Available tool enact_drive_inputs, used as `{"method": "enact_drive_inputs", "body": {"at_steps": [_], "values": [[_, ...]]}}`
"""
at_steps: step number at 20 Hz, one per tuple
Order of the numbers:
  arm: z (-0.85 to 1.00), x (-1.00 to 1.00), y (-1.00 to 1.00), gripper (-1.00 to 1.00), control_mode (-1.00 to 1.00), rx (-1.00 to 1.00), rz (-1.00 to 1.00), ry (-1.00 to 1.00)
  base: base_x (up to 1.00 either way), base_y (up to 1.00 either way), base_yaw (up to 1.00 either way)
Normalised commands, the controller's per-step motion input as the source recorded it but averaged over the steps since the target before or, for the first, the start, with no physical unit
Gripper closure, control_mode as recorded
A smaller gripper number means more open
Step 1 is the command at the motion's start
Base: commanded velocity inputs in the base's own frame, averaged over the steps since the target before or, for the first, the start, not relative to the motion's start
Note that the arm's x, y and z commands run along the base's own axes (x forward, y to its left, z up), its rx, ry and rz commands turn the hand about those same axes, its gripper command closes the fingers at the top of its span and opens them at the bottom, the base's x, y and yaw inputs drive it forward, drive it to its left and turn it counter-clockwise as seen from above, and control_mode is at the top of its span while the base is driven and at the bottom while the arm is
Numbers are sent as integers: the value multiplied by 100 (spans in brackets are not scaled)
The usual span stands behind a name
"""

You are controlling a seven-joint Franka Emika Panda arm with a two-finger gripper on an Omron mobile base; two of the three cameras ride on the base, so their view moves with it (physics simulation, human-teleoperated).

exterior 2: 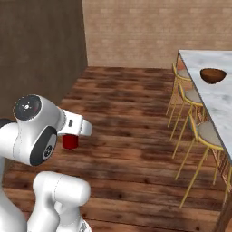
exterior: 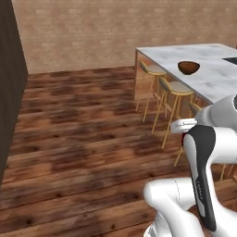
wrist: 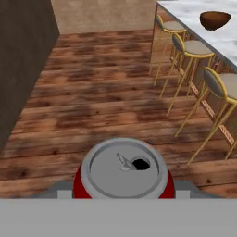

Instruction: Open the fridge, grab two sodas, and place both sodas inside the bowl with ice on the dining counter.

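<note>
Left: dark room wall at the edge of the plank floor (exterior: 83, 139). Centre: white arm carrying a red soda can (wrist: 124, 171) clamped in the gripper (wrist: 124, 192); seen along the hand, the can's silver top sits directly at the jaws, and from the right base camera its red body (exterior 2: 70, 142) hangs just under the hand. Right: yellow-legged stools (exterior 2: 199, 136) lining the marble dining counter (exterior: 208, 74), on which the wooden bowl (exterior: 189, 67) stands, well apart from the can
</note>
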Motion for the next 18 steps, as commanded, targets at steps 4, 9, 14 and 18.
{"method": "enact_drive_inputs", "body": {"at_steps": [4, 9, 14, 18], "values": [[0, 0, 0, 100, 100, 0, 0, 0, 100, 72, -34], [0, 0, 0, 100, 100, 0, 0, 0, 100, 66, -34], [0, 0, 0, 100, 100, 0, 0, 0, 100, 58, -36], [0, 0, 0, 100, 100, 0, 0, 0, 95, 51, -40]]}}
